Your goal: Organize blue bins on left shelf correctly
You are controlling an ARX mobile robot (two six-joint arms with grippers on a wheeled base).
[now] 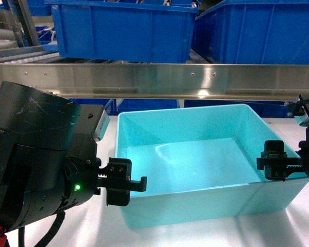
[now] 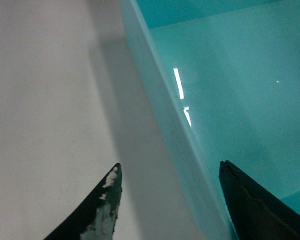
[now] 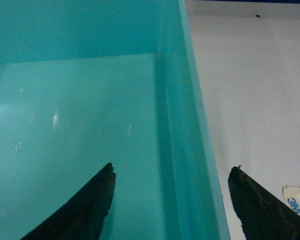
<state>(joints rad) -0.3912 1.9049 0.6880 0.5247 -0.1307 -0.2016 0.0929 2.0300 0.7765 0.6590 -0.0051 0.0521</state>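
While both arms work at one bin, findings read from the tools outward.

Left gripper [image 1: 124, 181]: black, jaws spread and straddling the left wall of the light turquoise rectangular plastic bin [image 1: 195, 170]. In the left wrist view one finger [image 2: 97, 210] is outside over the table and the other [image 2: 255, 205] is inside the bin; the wall runs between them with a gap on each side. Not clamped.

Right gripper [image 1: 278, 160]: black, jaws likewise apart across the bin's right wall. In the right wrist view one finger [image 3: 80, 210] is inside the bin, the other [image 3: 260, 207] outside over the table. Nothing gripped.

Bin position: resting on the flat white table [image 1: 92, 226], upright, open side up, interior smooth with glare on the floor. It sits just in front of and below the shelf's front rail, not on the shelf.

Left shelf: shiny stainless-steel rack [image 1: 154, 80]; its horizontal rail crosses the head view above the bin, and white roller tracks [image 1: 26, 51] show at upper left.

Shelf load: two dark royal-blue plastic bins [image 1: 123, 31] stand on the level above the rail, side by side.

Table surface: a small white tape scrap printed "3M" [image 3: 296, 199] lies beside the right gripper's outer finger; contact cannot be determined.
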